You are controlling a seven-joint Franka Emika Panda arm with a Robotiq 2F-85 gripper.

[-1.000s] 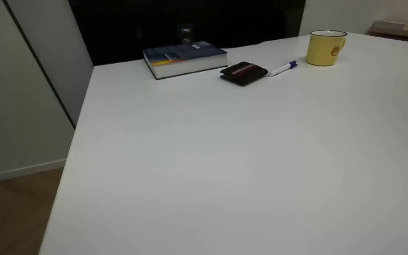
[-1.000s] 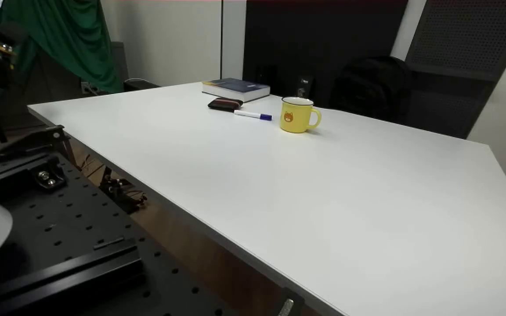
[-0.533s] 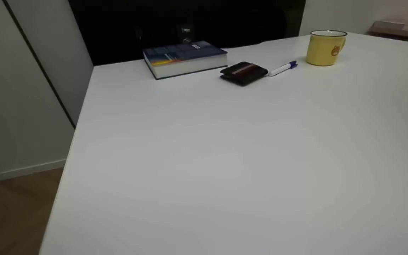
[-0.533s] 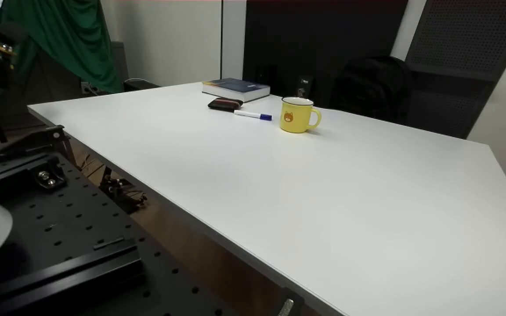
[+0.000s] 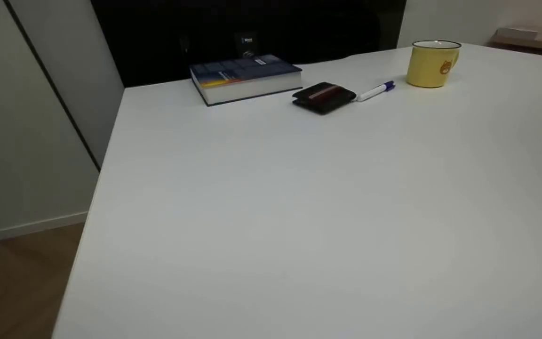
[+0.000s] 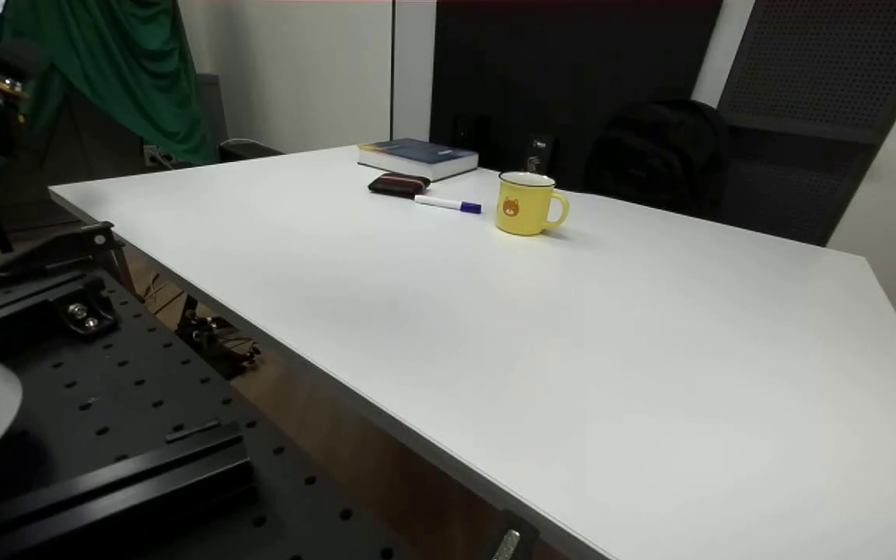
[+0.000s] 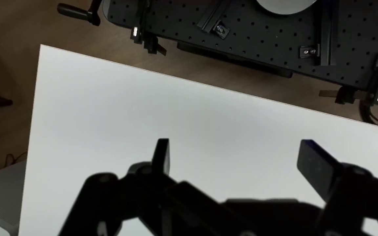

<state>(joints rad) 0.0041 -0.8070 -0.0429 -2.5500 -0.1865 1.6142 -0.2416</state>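
Observation:
In the wrist view my gripper (image 7: 236,147) stands wide open, with only the white tabletop (image 7: 103,108) showing behind the gap between its black fingers (image 7: 317,167). It touches nothing that I can see, and neither exterior view shows it. A yellow mug (image 6: 523,206) with a dark rim and a bear face stands upright on the table. Beside it lies a white marker (image 5: 374,92) with a blue cap, its white end close to a dark folded wallet (image 5: 323,98) with a red stripe. Behind the wallet a thick blue book (image 6: 419,158) lies flat.
A black perforated base plate (image 6: 129,404) with rails and clamps runs along one table edge, separated by a gap over the wooden floor. A dark backpack (image 6: 658,155) sits behind the table's far edge. A green curtain (image 6: 137,78) hangs at the back.

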